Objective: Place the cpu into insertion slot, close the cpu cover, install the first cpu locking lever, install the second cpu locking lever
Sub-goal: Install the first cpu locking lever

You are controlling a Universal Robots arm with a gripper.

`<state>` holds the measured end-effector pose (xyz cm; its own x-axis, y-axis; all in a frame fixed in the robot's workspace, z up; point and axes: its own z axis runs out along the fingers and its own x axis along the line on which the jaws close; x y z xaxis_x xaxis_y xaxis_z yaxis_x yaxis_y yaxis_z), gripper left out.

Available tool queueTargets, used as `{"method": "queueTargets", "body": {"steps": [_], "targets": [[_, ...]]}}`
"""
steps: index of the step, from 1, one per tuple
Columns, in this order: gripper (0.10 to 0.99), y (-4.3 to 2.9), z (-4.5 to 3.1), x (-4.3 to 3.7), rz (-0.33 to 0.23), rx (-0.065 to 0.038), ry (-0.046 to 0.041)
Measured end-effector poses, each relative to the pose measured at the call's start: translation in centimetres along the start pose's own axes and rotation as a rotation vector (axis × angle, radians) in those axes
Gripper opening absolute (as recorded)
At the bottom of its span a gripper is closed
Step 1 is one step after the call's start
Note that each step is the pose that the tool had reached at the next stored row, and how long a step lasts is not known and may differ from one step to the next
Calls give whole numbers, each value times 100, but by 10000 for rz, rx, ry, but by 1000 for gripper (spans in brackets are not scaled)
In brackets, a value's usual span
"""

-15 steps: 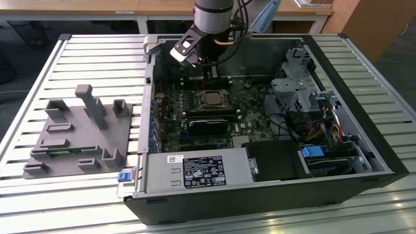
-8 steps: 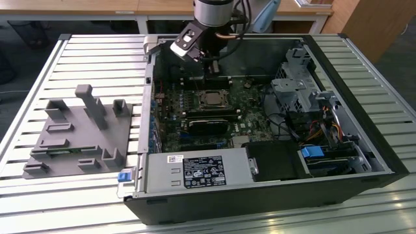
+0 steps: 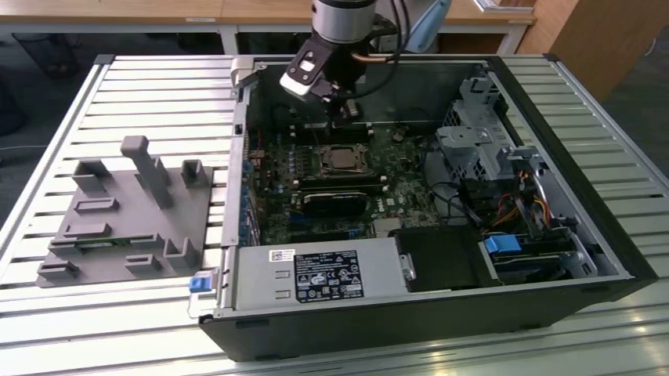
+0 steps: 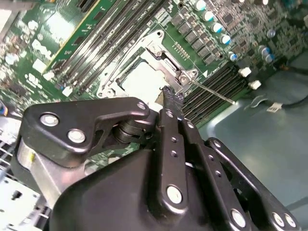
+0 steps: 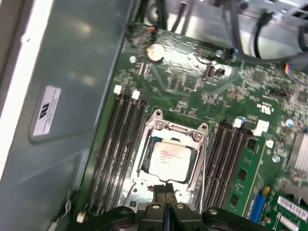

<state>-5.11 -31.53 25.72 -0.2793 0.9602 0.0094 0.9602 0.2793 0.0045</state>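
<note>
The cpu (image 3: 337, 159) (image 5: 168, 156) (image 4: 141, 79), a small silvery-tan square, lies flat in the insertion slot (image 5: 144, 166) on the green board. The cpu cover (image 5: 175, 130) (image 4: 166, 53), a thin silver frame, lies down around it. A thin silver locking lever (image 4: 211, 91) sticks out from the socket's corner, angled over the memory slots. My gripper (image 3: 340, 124) (image 5: 166, 188) (image 4: 171, 96) hangs just above the socket's edge, fingers shut together with nothing between them.
Long black memory slots (image 5: 118, 144) flank the socket on both sides. A black graphics card (image 3: 334, 200) sits in front of it, the power supply (image 3: 313, 274) nearer still. Drive cages and cables (image 3: 481, 145) fill the exterior view's right. A grey fixture (image 3: 125, 211) stands outside the case.
</note>
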Motion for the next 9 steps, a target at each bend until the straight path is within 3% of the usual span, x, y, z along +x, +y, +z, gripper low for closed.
{"method": "queueTargets", "body": {"steps": [9], "targets": [[106, 0, 0, 0, -1533, 14, 7]]}}
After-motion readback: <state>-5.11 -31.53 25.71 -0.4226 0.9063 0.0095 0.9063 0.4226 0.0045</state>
